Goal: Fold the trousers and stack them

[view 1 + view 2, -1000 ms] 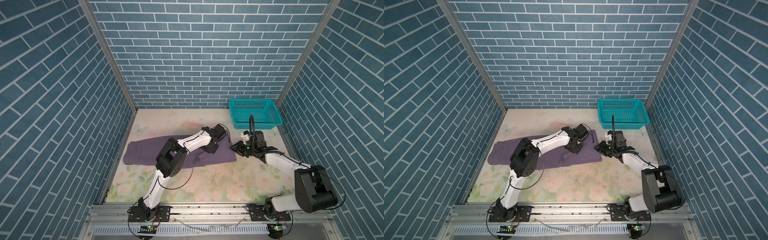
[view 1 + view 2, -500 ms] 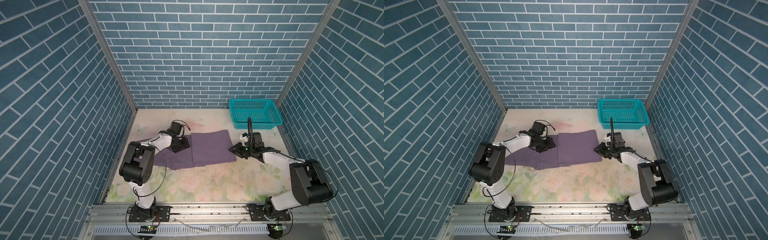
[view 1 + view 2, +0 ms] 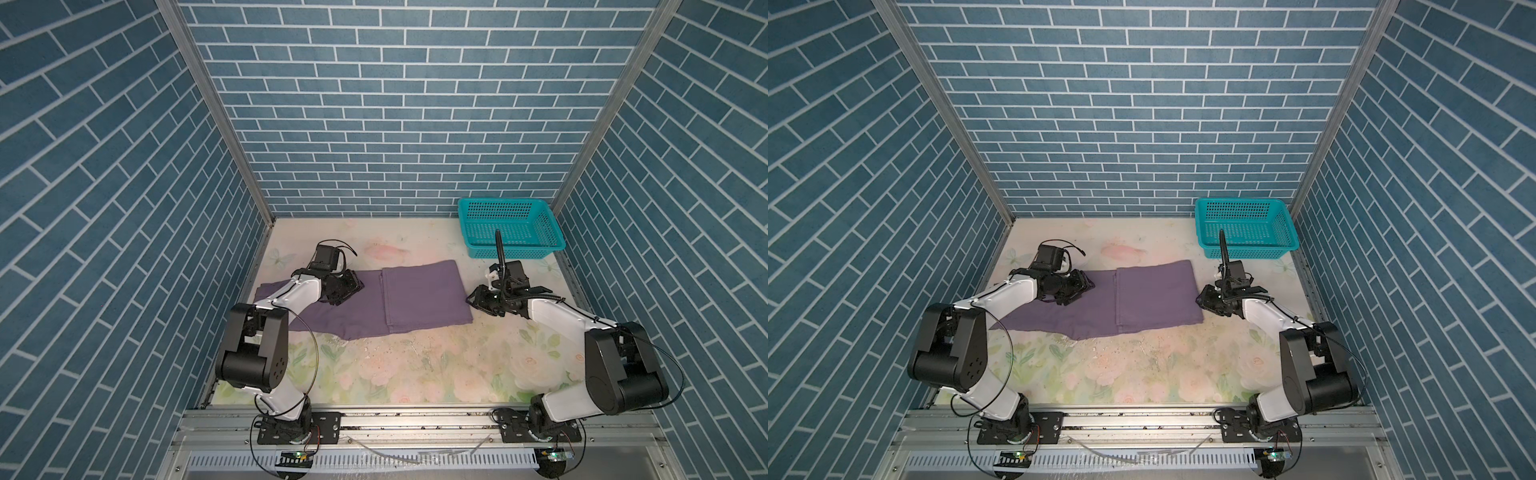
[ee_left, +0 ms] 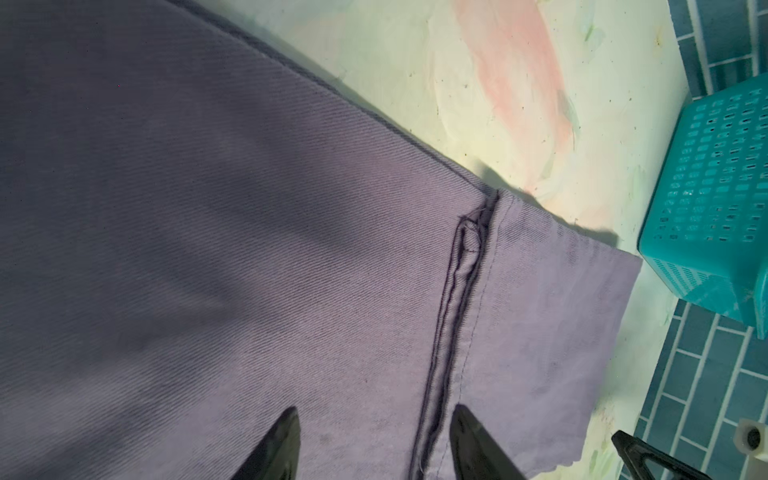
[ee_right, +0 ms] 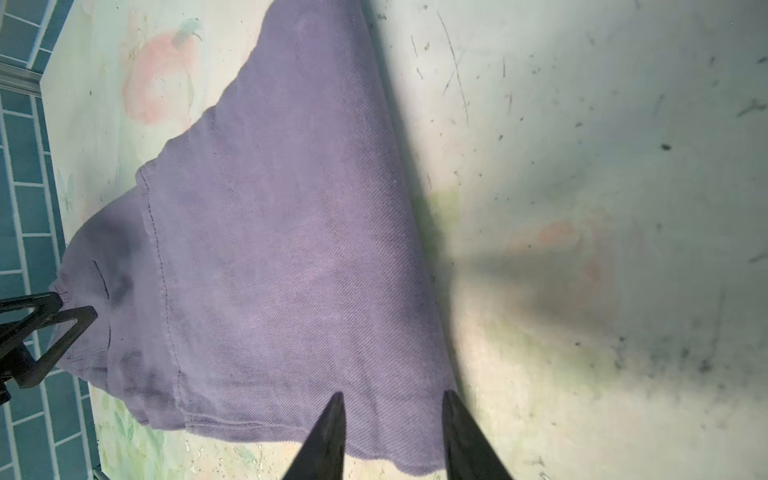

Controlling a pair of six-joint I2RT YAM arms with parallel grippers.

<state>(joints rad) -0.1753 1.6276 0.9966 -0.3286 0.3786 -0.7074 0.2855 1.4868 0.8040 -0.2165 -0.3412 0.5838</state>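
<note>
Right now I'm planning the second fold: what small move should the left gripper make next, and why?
Probably move the left gripper right to the folded-over part's edge near the trousers' middle and pinch it: its jaws stand open above the cloth, holding nothing, and only the right end is folded over.

Both top views look down from high; wrist views hug the trousers [image 4: 216, 257].

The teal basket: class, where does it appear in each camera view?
Top view: basket at the far right corner of the table.
Top view: same corner.
Left wrist: at the picture's edge, past the trousers.
Right wrist: not in it.
Shared landmark: the trousers.
</note>
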